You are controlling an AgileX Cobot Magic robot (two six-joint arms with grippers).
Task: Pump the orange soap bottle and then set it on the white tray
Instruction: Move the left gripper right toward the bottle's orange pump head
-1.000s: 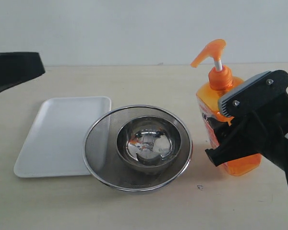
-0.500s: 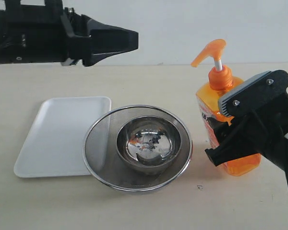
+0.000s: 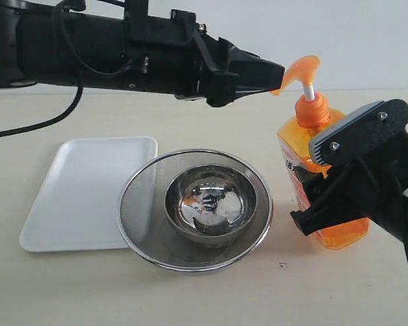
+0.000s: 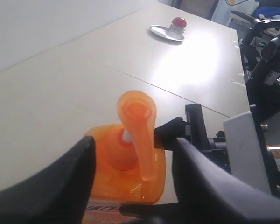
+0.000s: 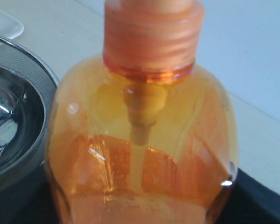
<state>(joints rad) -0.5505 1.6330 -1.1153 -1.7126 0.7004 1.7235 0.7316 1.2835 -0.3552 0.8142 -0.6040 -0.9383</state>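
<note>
At the near right of the tabletop [image 3: 211, 299]: one orange soap bottle [image 3: 300, 139], upright, body clamped in my right tool [image 3: 321, 182]. Looks mostly full, so I judge it weighty. Smooth plastic, likely slippery. Hold low on the body, not by the pump head [image 4: 136, 109]. Left, past the sieve [image 3: 139, 204]: white tray [image 3: 81, 190]. Farthest: my left tool [image 3: 272, 72], jaws parted about that head.

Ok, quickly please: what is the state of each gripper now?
Left gripper: open, holding nothing.
Right gripper: closed on the orange soap bottle.
</note>
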